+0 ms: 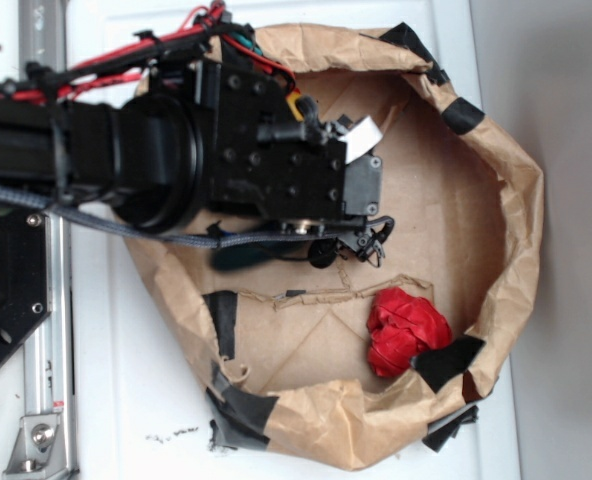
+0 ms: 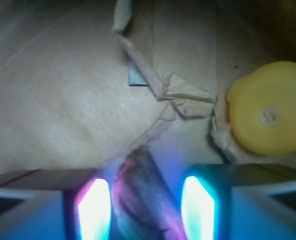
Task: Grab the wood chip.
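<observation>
In the wrist view the gripper (image 2: 145, 207) stands spread, its glowing left finger pad (image 2: 94, 210) and its mate flanking the wood chip (image 2: 140, 197). The chip lies on the paper liner (image 2: 53, 100) between them, nothing pinched yet, its long axis running near-to-far along the gap. A yellow disc (image 2: 269, 107) sits far right, well apart.

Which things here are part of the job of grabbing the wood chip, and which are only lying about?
Part of the job:
- brown, streaked wood chip, lying between the fingers
- robot gripper, jaws apart on either side of it

Only lying about:
- round yellow plastic disc
- crumpled red ball
- brown paper tray with black tape
</observation>
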